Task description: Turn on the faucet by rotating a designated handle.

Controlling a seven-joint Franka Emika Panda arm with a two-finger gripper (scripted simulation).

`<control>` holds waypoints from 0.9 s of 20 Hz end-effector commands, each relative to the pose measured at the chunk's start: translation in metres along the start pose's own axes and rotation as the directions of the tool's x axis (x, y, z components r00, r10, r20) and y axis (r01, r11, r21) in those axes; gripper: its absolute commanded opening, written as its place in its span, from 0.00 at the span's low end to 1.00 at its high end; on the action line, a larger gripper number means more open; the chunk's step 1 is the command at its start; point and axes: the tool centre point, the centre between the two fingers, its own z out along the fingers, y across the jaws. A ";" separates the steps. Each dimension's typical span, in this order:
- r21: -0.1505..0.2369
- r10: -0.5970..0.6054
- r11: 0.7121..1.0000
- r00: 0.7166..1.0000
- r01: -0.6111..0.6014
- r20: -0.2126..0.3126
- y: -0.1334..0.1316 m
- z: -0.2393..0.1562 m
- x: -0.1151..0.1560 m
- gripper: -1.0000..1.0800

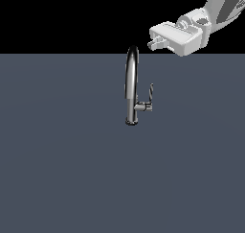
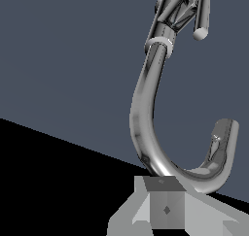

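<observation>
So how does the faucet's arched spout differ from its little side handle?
The spout is tall and thick, while the handle is short and thin. The spout rises from the round base and curves over in an arch; the handle is a straight lever standing on a short horizontal stub on the exterior view's right. The spout's top reaches close under the gripper; the handle sits well below it. Both are shiny chrome.
</observation>
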 end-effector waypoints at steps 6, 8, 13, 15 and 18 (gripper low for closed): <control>0.152 0.149 0.973 0.976 -0.173 0.160 0.001 0.006 0.067 0.00; 0.185 0.181 0.958 0.963 -0.219 0.201 0.003 0.010 0.084 0.00; 0.246 0.242 0.916 0.925 -0.317 0.292 0.008 0.020 0.118 0.00; 0.262 0.259 0.900 0.911 -0.347 0.320 0.011 0.024 0.128 0.00; 0.280 0.276 0.880 0.894 -0.382 0.353 0.013 0.029 0.140 0.00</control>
